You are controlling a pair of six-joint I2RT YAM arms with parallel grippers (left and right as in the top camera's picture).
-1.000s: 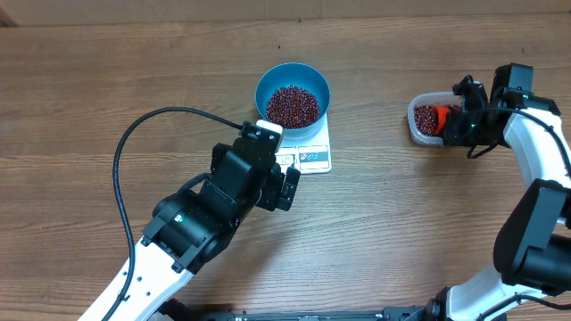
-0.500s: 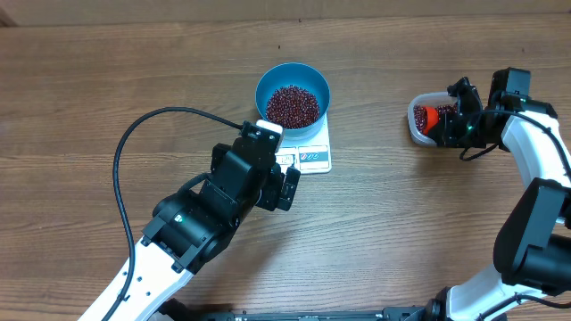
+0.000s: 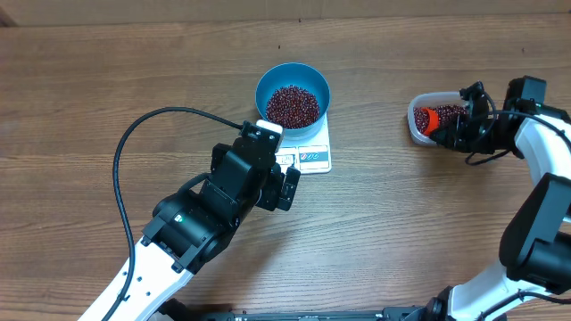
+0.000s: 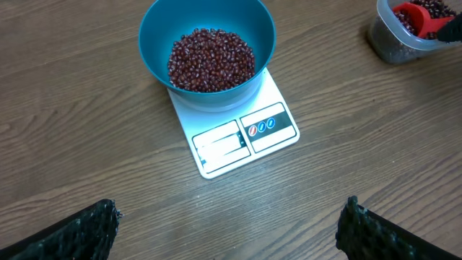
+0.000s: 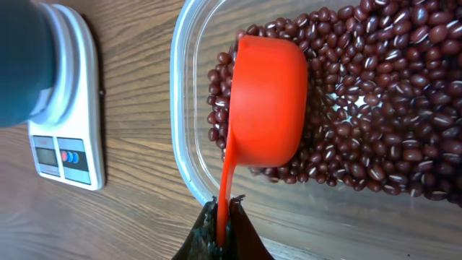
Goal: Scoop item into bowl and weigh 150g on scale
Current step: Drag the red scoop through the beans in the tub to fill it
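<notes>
The blue bowl (image 3: 264, 82) stands on the white scale (image 3: 313, 159) and holds a heap of dark red beans (image 3: 293, 105). Its display edge faces my left gripper (image 4: 229, 211), which hovers open over bare wood in front of the scale (image 4: 242, 137) and holds nothing. More beans (image 5: 375, 108) fill a clear tub (image 5: 179, 115) at the right. My right gripper (image 5: 224, 220) is shut on the handle of a red scoop (image 5: 267, 101), whose cup lies among the tub's beans with its rounded back toward the camera. In the overhead view the right gripper (image 3: 455, 130) sits at the tub's (image 3: 414, 127) right side.
A black cable (image 3: 143, 134) loops over the table left of the left arm. The scale (image 5: 68, 130) and bowl (image 5: 22, 58) appear at the left edge of the right wrist view. Brown wooden tabletop (image 3: 401, 214) surrounds everything.
My right wrist has swung slightly to the right and the scoop has shifted a little inside the tub. The left arm, bowl and scale have not moved.
</notes>
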